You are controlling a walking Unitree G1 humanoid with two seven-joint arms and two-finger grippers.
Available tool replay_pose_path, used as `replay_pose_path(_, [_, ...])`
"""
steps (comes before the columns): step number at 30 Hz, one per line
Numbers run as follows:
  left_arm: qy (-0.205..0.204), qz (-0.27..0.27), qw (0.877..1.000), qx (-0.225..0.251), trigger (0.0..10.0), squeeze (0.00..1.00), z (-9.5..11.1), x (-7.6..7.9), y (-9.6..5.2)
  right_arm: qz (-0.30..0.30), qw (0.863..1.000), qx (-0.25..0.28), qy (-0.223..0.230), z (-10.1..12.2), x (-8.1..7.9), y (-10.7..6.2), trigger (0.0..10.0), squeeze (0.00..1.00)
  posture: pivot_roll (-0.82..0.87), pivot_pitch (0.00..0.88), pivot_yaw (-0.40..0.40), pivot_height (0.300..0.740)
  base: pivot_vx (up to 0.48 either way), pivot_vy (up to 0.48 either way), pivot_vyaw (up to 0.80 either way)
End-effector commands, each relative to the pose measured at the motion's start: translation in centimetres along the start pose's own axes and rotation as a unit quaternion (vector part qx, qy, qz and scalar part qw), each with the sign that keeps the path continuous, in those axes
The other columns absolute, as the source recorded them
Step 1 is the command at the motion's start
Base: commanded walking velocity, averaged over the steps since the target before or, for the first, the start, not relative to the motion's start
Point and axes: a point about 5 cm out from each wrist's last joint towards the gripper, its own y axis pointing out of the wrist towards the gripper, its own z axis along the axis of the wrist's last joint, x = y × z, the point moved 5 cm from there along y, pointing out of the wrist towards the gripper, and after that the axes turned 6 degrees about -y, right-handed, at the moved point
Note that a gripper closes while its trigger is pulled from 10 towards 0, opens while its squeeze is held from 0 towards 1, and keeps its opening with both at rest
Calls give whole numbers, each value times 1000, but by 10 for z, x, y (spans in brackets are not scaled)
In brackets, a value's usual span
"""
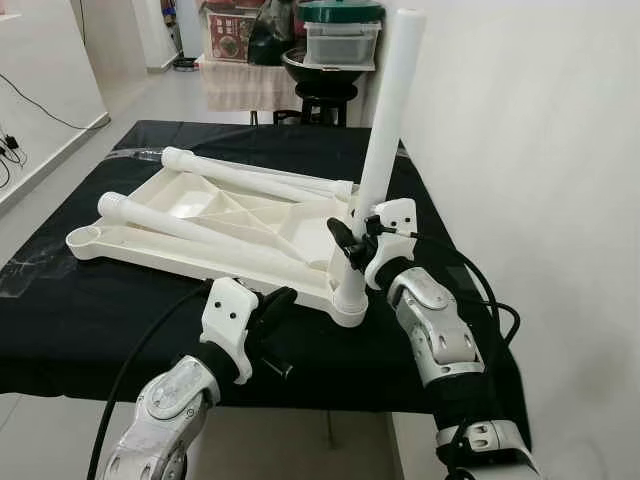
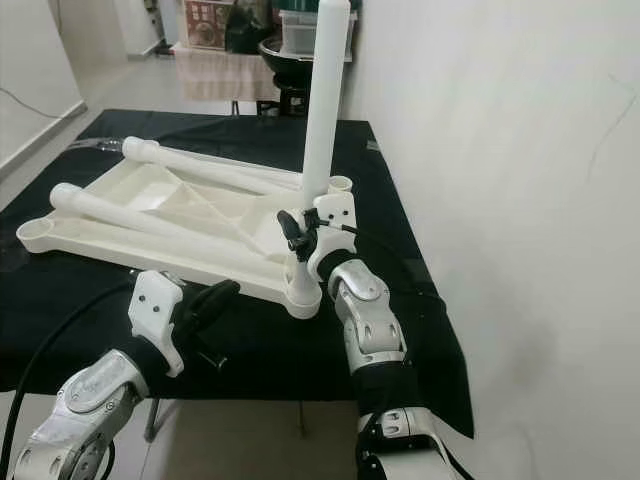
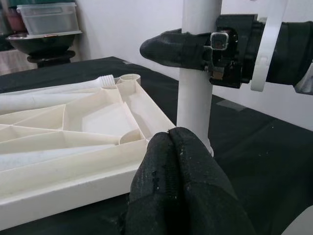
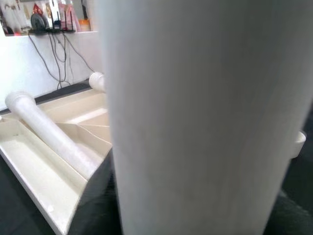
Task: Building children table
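Observation:
A white plastic tabletop [image 1: 120, 250] lies upside down on the black-covered table [image 1: 100, 310]. One white leg [image 1: 385, 120] stands upright in the tabletop's near right corner socket [image 1: 350, 305]. My right gripper [image 1: 352, 240] is shut on this leg low down, one black finger [image 3: 168, 48] wrapping its side. The leg fills the right wrist view as a white leg [image 4: 195, 122]. Three more legs [image 1: 250, 178] [image 1: 190, 232] lie loose across the tabletop's ribs. My left gripper [image 1: 275, 305] is shut and empty, its tips [image 3: 168, 147] just before the tabletop's front edge beside the socket.
A white wall [image 1: 540, 150] runs close along the table's right side. Behind the table a stool carries a dark bowl [image 1: 320, 65] and a lidded plastic box [image 1: 342, 40]. Open floor [image 1: 60, 150] lies to the left. The table's front edge is under my forearms.

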Motion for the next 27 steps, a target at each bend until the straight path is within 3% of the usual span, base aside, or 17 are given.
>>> replay_pose_path(1, [-2, 0, 1000, -5, 10000, 0, -1, -1, -1, 8, 998, -63, 31, -35, -1, -8, 10000, 1000, 39, 62, -41, 740, 0, 0, 0])
replay_pose_path(4, [-3, -5, 1000, -6, 10000, 0, -2, 1, 0, 57, 998, -15, 35, -7, -4, -2, 10000, 1000, 41, 58, -42, 740, 0, 0, 0])
replay_pose_path(5, [-2, -5, 1000, -5, 10000, 0, -2, 1, 0, 78, 996, -3, 33, 1, -4, 0, 10000, 286, 41, 58, -42, 740, 0, 0, 0])
replay_pose_path(6, [-2, -5, 1000, -5, 10000, 0, -2, 1, 0, 78, 996, -3, 33, 1, -4, 0, 10000, 286, 41, 58, -42, 740, 0, 0, 0])
replay_pose_path(7, [-1, -3, 1000, -4, 10000, 0, -1, 0, 1, 121, 992, 12, 17, 12, -4, 3, 10000, 0, 41, 51, -43, 740, 0, 0, 0])
replay_pose_path(13, [-1, -1, 1000, -2, 10000, 0, -1, -1, 2, 208, 978, 15, -10, 22, -7, 6, 10000, 0, 46, 46, -47, 740, 0, 0, 0])
replay_pose_path(16, [0, 0, 1000, 0, 10000, 0, -1, -1, 3, 285, 958, 3, -33, 27, -12, 6, 10000, 0, 45, 41, -44, 740, 0, 0, 0])
replay_pose_path(22, [0, 1, 1000, 1, 10000, 0, 0, -1, 3, 326, 945, 12, -17, 37, -14, 6, 10000, 0, 50, 39, -46, 740, 0, 0, 0])
replay_pose_path(23, [0, 1, 1000, 1, 10000, 0, -1, -1, 3, 339, 941, 11, -12, 38, -14, 4, 0, 0, 51, 38, -48, 740, 0, 0, 0])
replay_pose_path(27, [-1, 3, 1000, 1, 10000, 0, -1, 0, 3, 365, 931, 11, -5, 38, -14, 1, 0, 0, 54, 39, -51, 740, 0, 0, 0])
